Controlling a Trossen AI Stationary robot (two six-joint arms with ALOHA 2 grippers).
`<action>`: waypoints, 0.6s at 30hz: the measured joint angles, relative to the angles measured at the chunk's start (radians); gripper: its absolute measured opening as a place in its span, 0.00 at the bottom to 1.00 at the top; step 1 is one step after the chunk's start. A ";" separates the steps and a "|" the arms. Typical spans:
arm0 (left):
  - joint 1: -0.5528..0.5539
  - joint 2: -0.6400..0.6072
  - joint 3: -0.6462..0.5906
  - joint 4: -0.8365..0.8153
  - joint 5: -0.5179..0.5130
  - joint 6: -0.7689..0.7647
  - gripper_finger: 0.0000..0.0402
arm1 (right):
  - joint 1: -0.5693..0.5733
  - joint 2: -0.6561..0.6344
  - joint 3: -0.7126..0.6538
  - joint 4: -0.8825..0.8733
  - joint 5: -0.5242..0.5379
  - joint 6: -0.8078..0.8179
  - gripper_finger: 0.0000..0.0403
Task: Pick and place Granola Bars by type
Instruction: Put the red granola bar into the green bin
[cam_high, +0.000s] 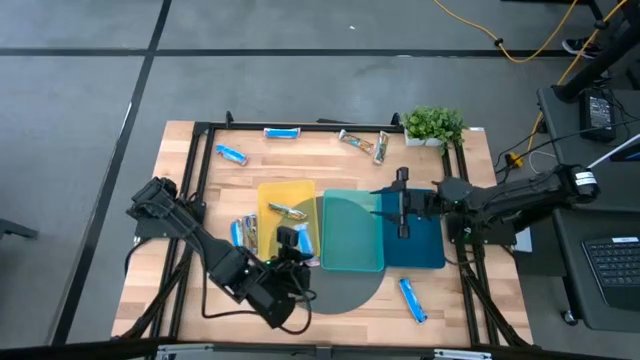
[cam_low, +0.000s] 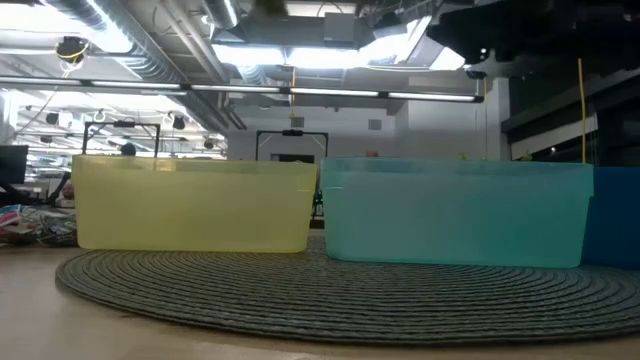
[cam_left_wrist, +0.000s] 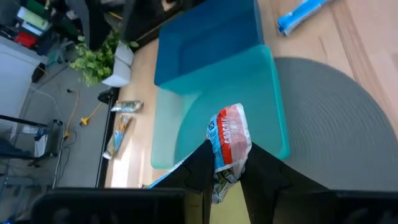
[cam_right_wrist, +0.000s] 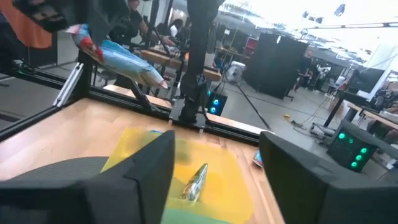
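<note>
Gripping blue-and-white bar (cam_left_wrist: 227, 146), left hand (cam_left_wrist: 225, 167) above yellow tray (cam_high: 290, 205); right hand (cam_high: 402, 202) apart over teal tray (cam_high: 350, 240).

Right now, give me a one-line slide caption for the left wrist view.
Left gripper holds a blue-and-white granola bar above the yellow tray.

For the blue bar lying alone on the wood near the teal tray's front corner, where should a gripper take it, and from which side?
Grip the blue bar at its middle, coming straight down from above, fingers closing across its narrow width. It lies flat and aslant on bare table, clear of the teal tray and the mat, so both long edges are free. The right gripper, open, looks nearer.
</note>
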 joint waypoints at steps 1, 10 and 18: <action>0.007 0.000 0.000 0.017 0.000 0.015 0.14 | 0.000 0.024 0.017 0.000 0.000 0.003 0.63; 0.048 -0.006 0.000 0.226 -0.016 0.154 0.14 | 0.016 0.334 0.225 -0.004 -0.002 -0.076 0.87; 0.055 -0.014 0.000 0.295 -0.023 0.196 0.14 | 0.048 0.544 0.412 -0.009 -0.003 -0.153 0.88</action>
